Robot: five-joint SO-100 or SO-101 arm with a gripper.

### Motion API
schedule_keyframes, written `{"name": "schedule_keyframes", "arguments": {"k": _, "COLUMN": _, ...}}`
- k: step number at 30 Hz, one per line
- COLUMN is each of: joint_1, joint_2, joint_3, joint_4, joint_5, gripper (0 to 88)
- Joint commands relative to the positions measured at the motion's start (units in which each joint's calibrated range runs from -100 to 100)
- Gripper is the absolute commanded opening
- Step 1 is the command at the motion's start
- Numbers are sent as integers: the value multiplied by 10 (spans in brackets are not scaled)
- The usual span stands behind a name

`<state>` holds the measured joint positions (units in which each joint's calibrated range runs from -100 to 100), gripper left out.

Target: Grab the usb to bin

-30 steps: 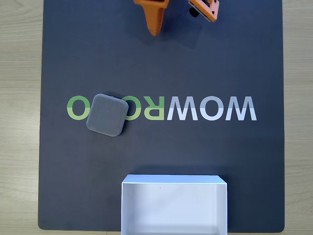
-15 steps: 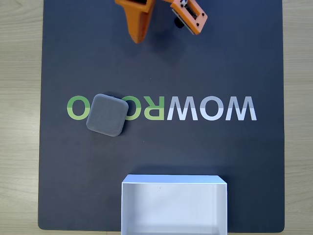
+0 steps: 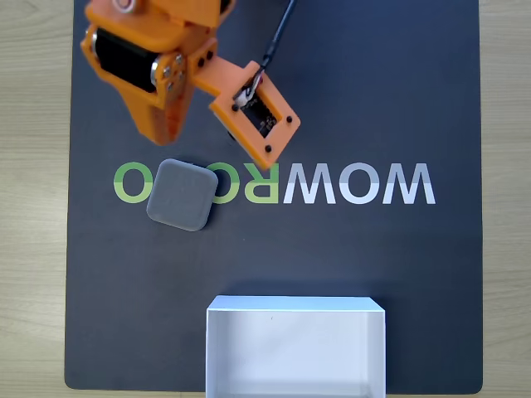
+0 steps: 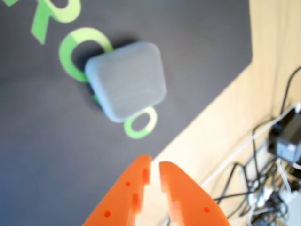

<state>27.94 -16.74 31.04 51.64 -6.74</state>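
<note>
The usb (image 3: 182,195), a flat grey square block with rounded corners, lies on the dark mat over the green letters at left of centre in the fixed view. The wrist view shows the usb (image 4: 127,80) ahead of the fingertips, a little to the left. My orange gripper (image 3: 166,139) hangs just above and behind the block, apart from it, with its tip pointing down at the mat. Seen from the wrist, the gripper (image 4: 155,162) has its two fingers almost together and nothing between them. The bin (image 3: 294,303), a white open box, stands at the mat's near edge.
A dark mat (image 3: 398,274) with the mirrored letters WOWROO covers most of the wooden table (image 3: 33,249). The orange wrist camera mount (image 3: 253,124) sticks out to the right of the gripper. Cables and a plug block (image 4: 282,141) lie off the mat's edge in the wrist view.
The arm has come down and to the left in the fixed view, from the mat's top edge to just above the grey block. Block and box have not moved.
</note>
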Motion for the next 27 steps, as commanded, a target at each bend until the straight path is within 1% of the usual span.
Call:
{"name": "schedule_keyframes", "arguments": {"k": 1, "joint_1": -2, "joint_2": 101, "joint_3": -117, "joint_4": -5, "joint_5": 2, "gripper": 25}}
{"name": "schedule_keyframes", "arguments": {"k": 10, "joint_1": -3, "joint_2": 268, "joint_3": -273, "joint_4": -4, "joint_5": 4, "gripper": 25}}
{"name": "schedule_keyframes", "arguments": {"k": 13, "joint_1": -4, "joint_2": 298, "joint_3": -319, "joint_4": 31, "joint_5": 41, "gripper": 25}}
{"name": "schedule_keyframes", "arguments": {"k": 19, "joint_1": -14, "joint_2": 320, "joint_3": -394, "joint_4": 164, "joint_5": 130, "gripper": 29}}
{"name": "schedule_keyframes", "arguments": {"k": 20, "joint_1": -13, "joint_2": 321, "joint_3": -394, "joint_4": 171, "joint_5": 135, "gripper": 41}}
{"name": "schedule_keyframes", "arguments": {"k": 22, "joint_1": -8, "joint_2": 323, "joint_3": -390, "joint_4": 177, "joint_5": 137, "gripper": 99}}
{"name": "schedule_keyframes", "arguments": {"k": 27, "joint_1": -7, "joint_2": 336, "joint_3": -396, "joint_4": 243, "joint_5": 134, "gripper": 332}}
